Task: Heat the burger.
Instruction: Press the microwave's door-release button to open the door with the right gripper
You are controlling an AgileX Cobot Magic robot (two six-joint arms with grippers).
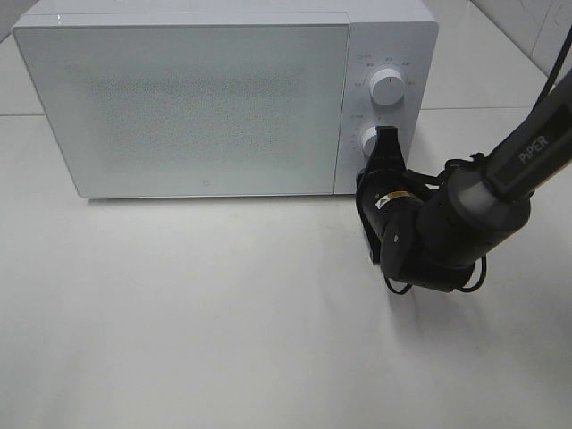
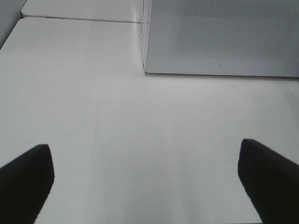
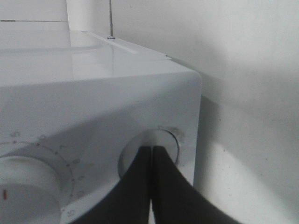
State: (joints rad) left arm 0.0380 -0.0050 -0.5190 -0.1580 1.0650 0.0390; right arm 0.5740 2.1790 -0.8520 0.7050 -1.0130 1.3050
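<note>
Closed white microwave (image 1: 206,107), contents unseen, right gripper (image 1: 386,136) at lower knob (image 1: 366,140)

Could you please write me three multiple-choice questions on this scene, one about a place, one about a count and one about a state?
1. Where do the tips of the right gripper sit?
A. at the lower knob of the microwave
B. on a plate
C. inside the oven

2. How many knobs does the microwave's panel show?
A. one
B. two
C. four

3. How is the microwave's door?
A. wide open
B. shut
C. taken off

Answers:
1 A: the closed tips press against the lower knob.
2 B: an upper knob sits above the lower one, and there are no others.
3 B: the door lies flush with the front.
</note>
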